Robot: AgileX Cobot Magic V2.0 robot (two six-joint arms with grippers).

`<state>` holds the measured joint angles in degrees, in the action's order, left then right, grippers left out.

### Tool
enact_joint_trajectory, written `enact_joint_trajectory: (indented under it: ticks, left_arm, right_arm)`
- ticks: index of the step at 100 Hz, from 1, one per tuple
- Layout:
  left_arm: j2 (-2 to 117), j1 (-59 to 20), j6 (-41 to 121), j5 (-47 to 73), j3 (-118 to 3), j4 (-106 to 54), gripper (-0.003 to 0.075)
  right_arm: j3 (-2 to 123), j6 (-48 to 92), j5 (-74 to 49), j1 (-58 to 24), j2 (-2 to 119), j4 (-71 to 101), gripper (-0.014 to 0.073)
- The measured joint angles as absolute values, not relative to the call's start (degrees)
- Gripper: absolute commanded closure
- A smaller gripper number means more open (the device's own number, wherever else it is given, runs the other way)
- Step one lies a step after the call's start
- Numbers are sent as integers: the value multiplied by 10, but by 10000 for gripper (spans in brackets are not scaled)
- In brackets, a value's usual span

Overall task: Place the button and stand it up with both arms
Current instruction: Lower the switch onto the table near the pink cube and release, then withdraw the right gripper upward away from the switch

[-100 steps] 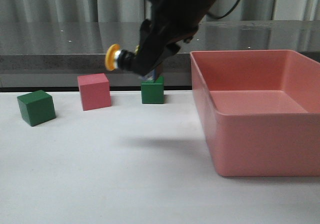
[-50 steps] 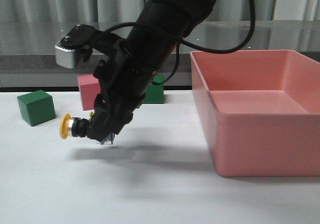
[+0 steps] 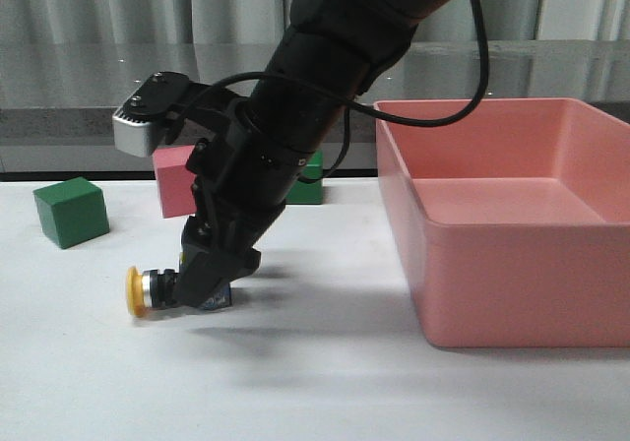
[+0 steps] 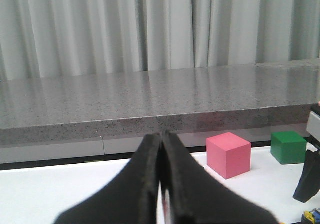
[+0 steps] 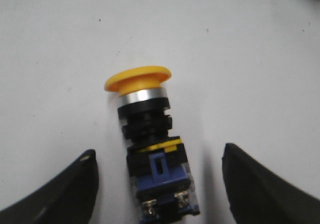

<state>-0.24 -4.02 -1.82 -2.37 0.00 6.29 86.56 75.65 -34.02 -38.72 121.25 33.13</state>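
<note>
The button (image 5: 145, 129) lies on its side on the white table, yellow cap pointing away from the wrist and blue-and-clear base towards it. My right gripper (image 5: 160, 154) is open around it, with white table showing between each finger and the button. In the front view the button (image 3: 157, 289) rests left of centre with its cap to the left, and the right gripper (image 3: 209, 276) is low over its base end. My left gripper (image 4: 161, 136) is shut and empty above the table; it does not show in the front view.
A large pink bin (image 3: 502, 224) stands on the right. A green cube (image 3: 71, 211) sits at the far left, a pink cube (image 3: 175, 187) behind the arm, and another green cube (image 3: 311, 179) further back. The left wrist view shows the pink cube (image 4: 228, 154) and a green cube (image 4: 288, 147).
My right arm came down and leftwards with the button, from high above the cubes to the table. The jaws now stand apart and the button lies on the table.
</note>
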Motion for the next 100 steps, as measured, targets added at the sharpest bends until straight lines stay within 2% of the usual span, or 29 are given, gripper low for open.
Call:
enact_joint_trajectory:
  ticks: [10, 17, 24, 41, 59, 72, 84, 100]
  left_arm:
    - [-2, -40, -18, -24, 0, 63, 740]
    - [-2, -40, -18, -24, 0, 63, 740]
    - [-2, -40, -18, -24, 0, 63, 740]
    - [-2, -40, -18, -24, 0, 63, 740]
    - [-2, -40, -18, -24, 0, 63, 740]
    - [-2, -40, -18, -24, 0, 63, 740]
    - [-2, -40, -18, -24, 0, 63, 740]
    - [-2, -40, -18, -24, 0, 63, 740]
  right_arm:
    - [866, 737, -339, -387, 1196, 331, 45]
    - [866, 709, -343, -386, 1172, 331, 125]
    - [866, 672, -354, -384, 1140, 331, 260]
    - [866, 585, -420, -357, 1050, 332, 672]
    - [866, 517, -516, -297, 978, 329, 655]
    - [851, 460, -530, -248, 925, 296, 655]
    - [797, 403, -497, -212, 861, 249, 655]
    - [669, 312, -382, -168, 742, 210, 655]
